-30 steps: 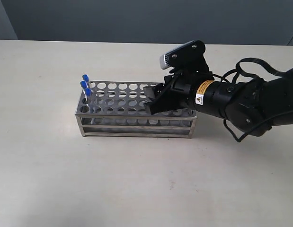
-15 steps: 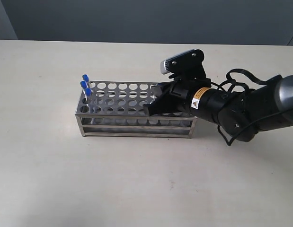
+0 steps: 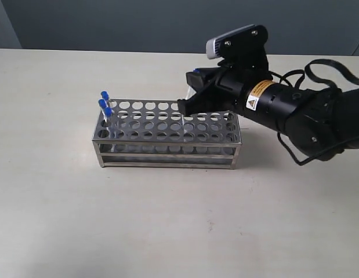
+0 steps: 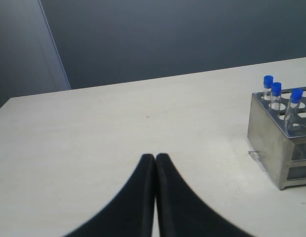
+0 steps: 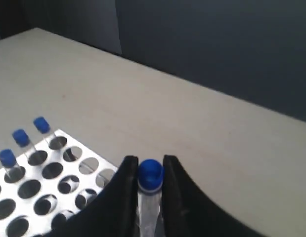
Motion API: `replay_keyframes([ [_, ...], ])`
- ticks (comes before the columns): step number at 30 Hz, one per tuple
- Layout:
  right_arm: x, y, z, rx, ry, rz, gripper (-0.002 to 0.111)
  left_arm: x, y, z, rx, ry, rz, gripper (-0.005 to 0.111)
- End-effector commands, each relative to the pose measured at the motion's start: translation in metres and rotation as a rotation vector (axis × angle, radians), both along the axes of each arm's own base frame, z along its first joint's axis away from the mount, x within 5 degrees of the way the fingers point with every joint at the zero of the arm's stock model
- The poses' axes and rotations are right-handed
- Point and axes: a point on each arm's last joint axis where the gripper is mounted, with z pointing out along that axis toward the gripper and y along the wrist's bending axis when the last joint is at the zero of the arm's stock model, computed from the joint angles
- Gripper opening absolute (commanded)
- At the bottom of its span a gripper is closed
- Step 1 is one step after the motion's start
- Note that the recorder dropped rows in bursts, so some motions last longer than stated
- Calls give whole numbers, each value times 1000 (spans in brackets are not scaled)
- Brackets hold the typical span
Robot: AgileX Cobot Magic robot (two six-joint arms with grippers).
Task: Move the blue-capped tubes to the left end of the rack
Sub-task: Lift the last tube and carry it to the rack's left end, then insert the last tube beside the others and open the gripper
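Observation:
The shiny steel rack [image 3: 167,124] stands mid-table. Three blue-capped tubes [image 3: 104,103] sit upright in holes at its left end, also seen in the left wrist view [image 4: 276,91] and the right wrist view [image 5: 20,138]. My right gripper [image 3: 188,95] hovers above the rack's right half, shut on a fourth blue-capped tube [image 5: 151,174], whose cap sits between the fingertips and whose clear body hangs down between the fingers. My left gripper [image 4: 155,157] is shut and holds nothing, well away from the rack's left end [image 4: 271,143] over the bare table.
The rack's top plate [image 5: 86,150] has many empty holes between the three tubes and the right gripper. The beige table [image 3: 167,220] extends around the rack, with a dark wall behind. Black cables [image 3: 309,78] loop off the right arm.
The right gripper has risen from the rack's right half, lifting the gripped tube out of the holes and above the top plate. The three tubes at the left end have not moved.

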Motion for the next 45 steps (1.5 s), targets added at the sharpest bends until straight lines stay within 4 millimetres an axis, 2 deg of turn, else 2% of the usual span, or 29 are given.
replay_keyframes([
  [1,-7,4,22,41,-54,68,-1,0,0,1,2,-9,-4,1],
  [4,-12,18,32,37,-60,137,-1,0,0,1,2,-9,-4,1],
  [11,-24,71,50,-7,-110,302,-1,0,0,1,2,-9,-4,1],
  [14,-27,90,45,-49,-116,347,-1,0,0,1,2,-9,-4,1],
  [20,-31,114,28,-76,-96,399,-1,0,0,1,2,-9,-4,1],
  [39,-30,127,-24,-154,-10,430,-1,0,0,1,2,-9,-4,1],
  [45,-25,137,-34,-147,-16,448,-1,0,0,1,2,-9,-4,1],
])
